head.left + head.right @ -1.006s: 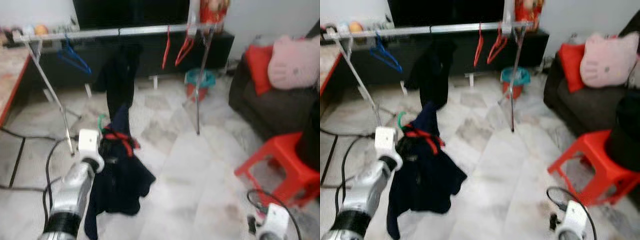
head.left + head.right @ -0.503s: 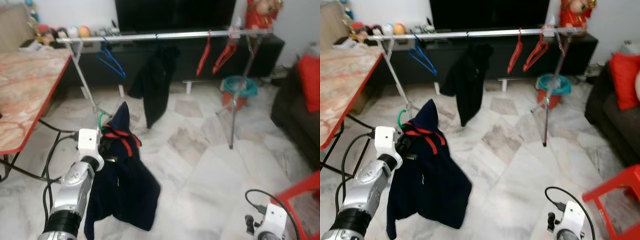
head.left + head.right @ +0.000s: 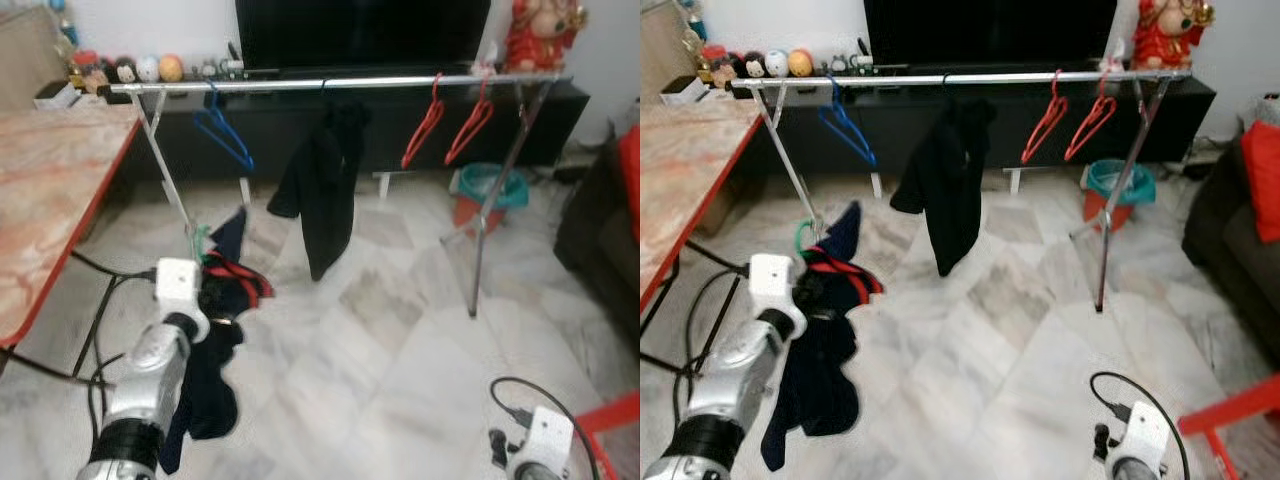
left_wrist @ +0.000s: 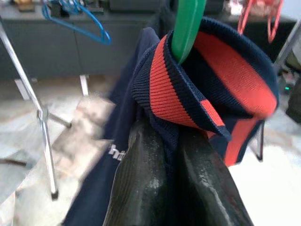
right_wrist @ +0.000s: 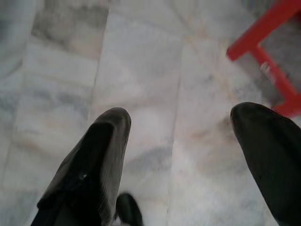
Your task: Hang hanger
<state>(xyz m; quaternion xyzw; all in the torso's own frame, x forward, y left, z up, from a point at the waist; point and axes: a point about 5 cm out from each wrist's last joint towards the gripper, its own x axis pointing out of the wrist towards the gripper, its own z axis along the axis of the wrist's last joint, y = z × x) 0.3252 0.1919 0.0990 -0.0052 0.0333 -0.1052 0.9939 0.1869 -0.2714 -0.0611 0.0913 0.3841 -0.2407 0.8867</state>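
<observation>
**Two grippers: left clamped on a hung sweater, right idle over the floor**

Your left gripper [image 4: 171,155] is raised in front of you, its two black fingers [image 4: 141,183] pressed together on the navy sweater [image 3: 215,350] just under its red-striped collar [image 4: 225,94]. A green hanger [image 4: 187,26] rises out of that collar, its hook [image 3: 802,235] curling up beside the gripper. The sweater hangs down from the grip, its lower part trailing toward the marble floor [image 3: 400,370].

Ahead of you stands a metal rail [image 3: 340,82] on angled legs. It is well apart from the green hanger, higher and farther away. On the rail, from your left, hang a blue hanger [image 3: 222,125], a black garment [image 3: 325,190] and two red hangers [image 3: 455,120]. Behind the rail is a dark TV cabinet [image 3: 400,125] with small figures along its top. A teal bucket [image 3: 480,195] sits on the floor near the rail's right leg.

To your left is a table [image 3: 50,190] with a red edge. A red stool [image 3: 1240,415] stands at your lower right.

Your right gripper [image 5: 181,155] hangs low, fingers wide apart over bare marble, with the stool's leg near it.
</observation>
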